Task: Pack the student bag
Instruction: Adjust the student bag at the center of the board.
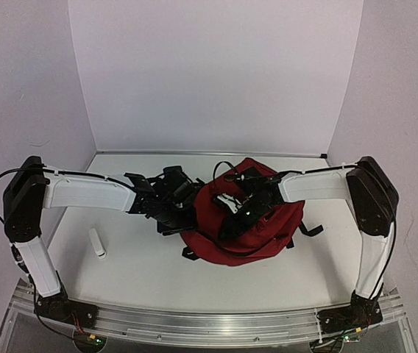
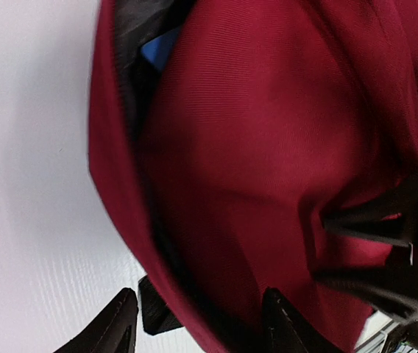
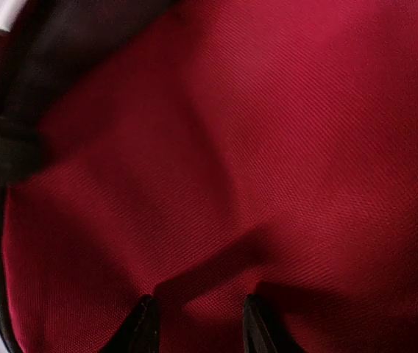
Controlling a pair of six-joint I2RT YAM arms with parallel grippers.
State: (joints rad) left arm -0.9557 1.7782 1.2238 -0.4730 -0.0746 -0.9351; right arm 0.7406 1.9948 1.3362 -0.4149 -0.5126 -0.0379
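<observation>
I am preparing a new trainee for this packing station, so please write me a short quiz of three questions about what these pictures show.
1. True or false: the white stick lies inside the student bag.
2. The bag's outer fabric is: A blue, B dark red, C green.
3. Which tool's wrist view shows blue lining in the bag's opening?
Key: 1 false, it lies on the table, to the bag's left; 2 B; 3 the left tool.
</observation>
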